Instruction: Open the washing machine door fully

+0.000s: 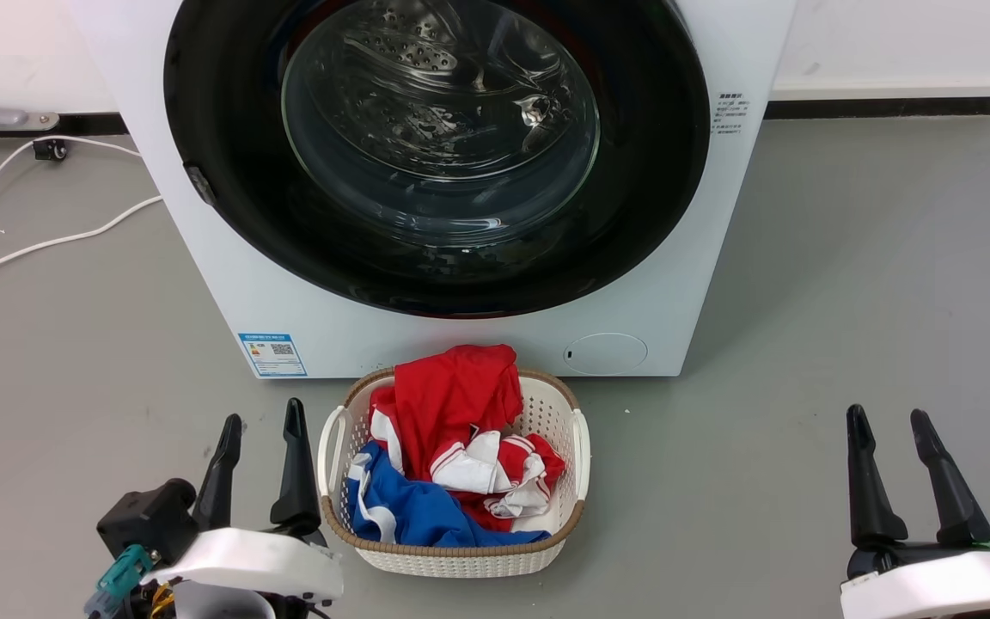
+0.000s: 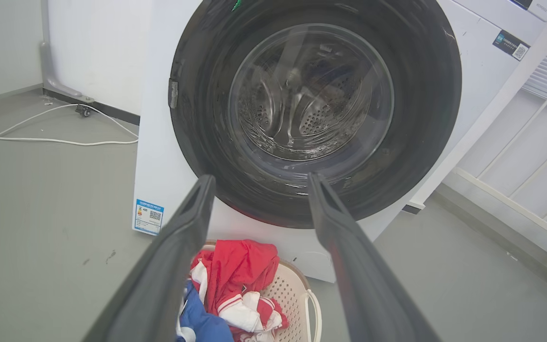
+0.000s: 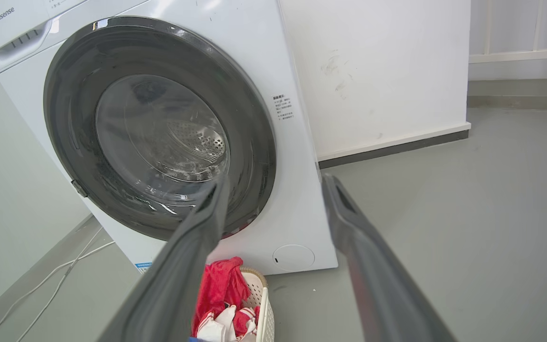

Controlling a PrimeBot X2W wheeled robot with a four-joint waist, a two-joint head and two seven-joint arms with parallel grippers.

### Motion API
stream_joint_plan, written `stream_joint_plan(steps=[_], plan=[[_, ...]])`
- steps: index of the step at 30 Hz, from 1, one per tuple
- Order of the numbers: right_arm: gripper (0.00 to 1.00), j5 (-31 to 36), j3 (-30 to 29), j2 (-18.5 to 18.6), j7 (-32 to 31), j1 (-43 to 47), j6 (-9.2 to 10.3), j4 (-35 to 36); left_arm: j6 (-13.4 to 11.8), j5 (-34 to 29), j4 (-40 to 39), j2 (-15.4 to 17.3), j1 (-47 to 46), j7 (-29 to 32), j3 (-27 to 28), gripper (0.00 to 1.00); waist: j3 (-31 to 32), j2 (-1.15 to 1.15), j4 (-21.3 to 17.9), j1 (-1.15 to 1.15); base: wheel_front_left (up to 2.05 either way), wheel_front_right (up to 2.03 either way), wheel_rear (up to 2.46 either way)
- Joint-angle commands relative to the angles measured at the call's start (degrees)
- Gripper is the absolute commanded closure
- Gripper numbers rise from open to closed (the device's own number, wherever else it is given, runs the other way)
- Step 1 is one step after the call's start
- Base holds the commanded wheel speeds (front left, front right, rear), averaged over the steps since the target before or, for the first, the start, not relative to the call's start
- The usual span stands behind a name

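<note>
**Grey floor, door shut flat on the machine's front**

Grey floor (image 1: 847, 284) runs up to a white wall, and on it stands the washing machine (image 1: 478, 344), facing the robot. The washing machine door (image 1: 439, 129) lies closed and flush in that front, its glass bowl looking straight out at the head camera. Being round, it has no long axis; a small grey tab (image 1: 200, 182) sits on its left rim. Below it are a blue label (image 1: 272, 354) at the lower left and a round cap (image 1: 605, 352) at the lower right.

Just before the machine's foot stands a cream basket (image 1: 581, 447) of red, white and blue clothes (image 1: 452, 404), under the door's lower edge. The floor lies bare and wide to the machine's right, while a white cable (image 1: 48, 245) trails across it on the left.

The left gripper (image 1: 263, 411) hangs just beside the basket's left rim, fingers spread and holding nothing. The right gripper (image 1: 888, 413) is well apart on the right, likewise spread and empty. Both are well short of the door.
</note>
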State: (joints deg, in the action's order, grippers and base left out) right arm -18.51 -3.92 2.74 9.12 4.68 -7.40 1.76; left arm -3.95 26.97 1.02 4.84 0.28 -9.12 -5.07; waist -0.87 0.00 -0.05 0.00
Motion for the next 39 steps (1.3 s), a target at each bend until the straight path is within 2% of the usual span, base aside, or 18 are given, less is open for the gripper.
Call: stream_joint_plan(steps=[1,25,39], plan=[[0.00,1.7,0.1,0.2,0.7,0.2,-0.12,1.0,0.3,-1.8,-0.5,0.0,0.2,-0.6,0.1,0.00,0.0,0.00,0.0,0.00,0.00,0.00,0.00],[0.00,10.0,-0.2,0.2,3.7,2.5,-0.13,2.4,1.8,-12.5,0.5,-1.7,2.4,-3.6,1.0,0.00,0.1,0.00,-0.1,0.00,0.00,0.00,0.00],[0.00,15.2,-0.4,0.2,5.1,3.6,-0.14,3.1,1.8,-16.8,1.5,-1.9,3.1,-5.2,0.9,0.00,0.2,0.00,0.0,0.00,0.00,0.00,0.00]])
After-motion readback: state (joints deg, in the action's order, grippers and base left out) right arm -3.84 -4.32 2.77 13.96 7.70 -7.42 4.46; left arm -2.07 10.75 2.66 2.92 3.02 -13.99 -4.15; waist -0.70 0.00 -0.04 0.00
